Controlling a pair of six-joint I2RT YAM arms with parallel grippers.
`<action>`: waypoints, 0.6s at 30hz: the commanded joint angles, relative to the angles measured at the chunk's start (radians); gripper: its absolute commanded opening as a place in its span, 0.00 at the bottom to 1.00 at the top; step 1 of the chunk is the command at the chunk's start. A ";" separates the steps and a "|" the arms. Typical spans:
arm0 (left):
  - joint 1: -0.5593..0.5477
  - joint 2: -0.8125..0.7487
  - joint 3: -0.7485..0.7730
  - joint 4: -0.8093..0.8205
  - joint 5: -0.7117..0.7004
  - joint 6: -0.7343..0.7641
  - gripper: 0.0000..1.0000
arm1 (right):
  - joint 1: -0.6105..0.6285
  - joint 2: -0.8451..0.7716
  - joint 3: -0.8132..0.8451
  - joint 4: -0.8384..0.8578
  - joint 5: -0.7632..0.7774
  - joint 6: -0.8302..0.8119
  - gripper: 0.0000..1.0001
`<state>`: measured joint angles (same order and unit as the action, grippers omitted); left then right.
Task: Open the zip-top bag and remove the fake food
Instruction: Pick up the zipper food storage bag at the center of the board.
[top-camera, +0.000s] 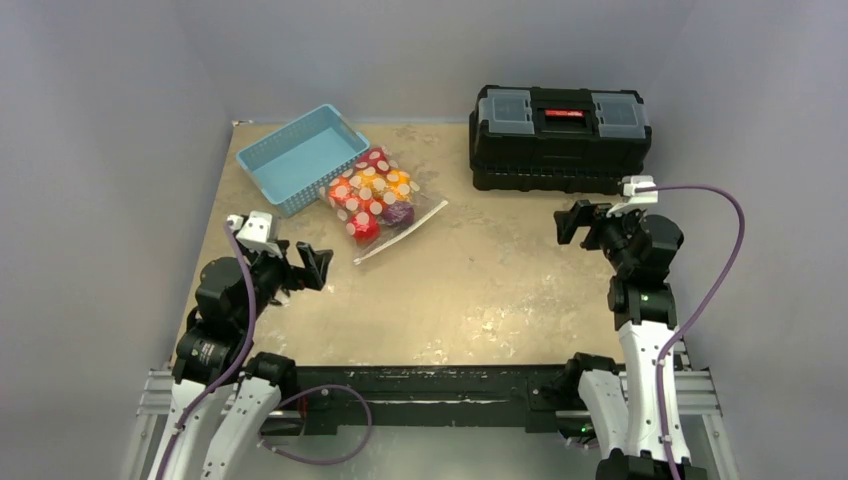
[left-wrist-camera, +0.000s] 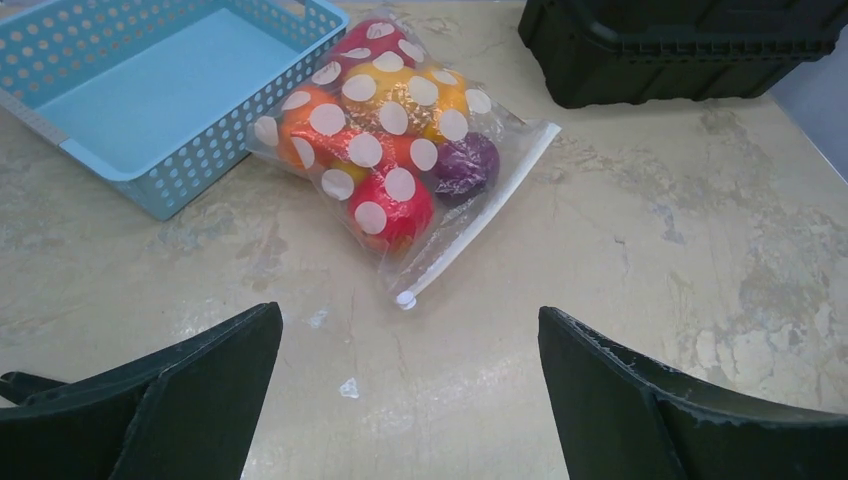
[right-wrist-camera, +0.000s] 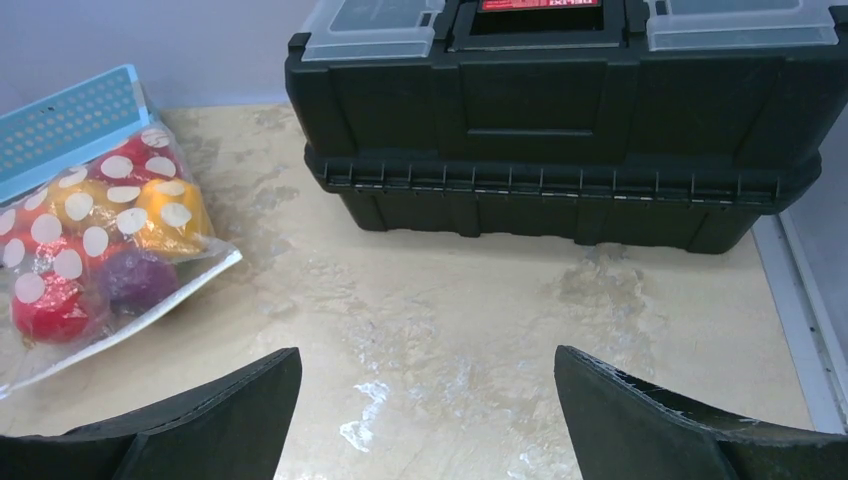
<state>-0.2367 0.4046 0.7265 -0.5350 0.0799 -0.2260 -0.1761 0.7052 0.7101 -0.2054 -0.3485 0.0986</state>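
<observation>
The zip-top bag (top-camera: 376, 196) lies flat on the table at the back left, against the basket, with its white zip strip (top-camera: 400, 233) facing the table's middle. The fake food (top-camera: 362, 222) is inside it: red, orange, yellow and purple pieces. In the left wrist view the bag (left-wrist-camera: 385, 140) is ahead, and the strip's slider (left-wrist-camera: 405, 299) lies just beyond my open, empty left gripper (left-wrist-camera: 408, 312). In the top view the left gripper (top-camera: 312, 272) is just near-left of the bag. My right gripper (top-camera: 583, 225) is open and empty far to the right; its wrist view shows the bag (right-wrist-camera: 90, 240) at the left.
A light-blue perforated basket (top-camera: 300, 158) stands at the back left, touching the bag, and is empty in the left wrist view (left-wrist-camera: 150, 80). A black toolbox (top-camera: 560, 135) with a closed lid stands at the back right, just ahead of the right gripper (right-wrist-camera: 428, 352).
</observation>
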 joint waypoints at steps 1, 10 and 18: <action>0.005 -0.001 0.001 0.010 0.061 -0.011 1.00 | -0.004 -0.012 0.051 0.028 0.028 0.026 0.99; 0.005 0.072 0.018 0.004 0.124 -0.016 1.00 | -0.003 -0.093 0.007 0.026 -0.083 -0.062 0.99; 0.004 0.156 0.024 -0.036 0.129 -0.090 0.97 | -0.004 -0.101 -0.060 -0.001 -0.402 -0.301 0.99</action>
<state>-0.2367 0.5117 0.7265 -0.5488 0.2016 -0.2573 -0.1768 0.5995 0.6785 -0.2031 -0.5514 -0.0505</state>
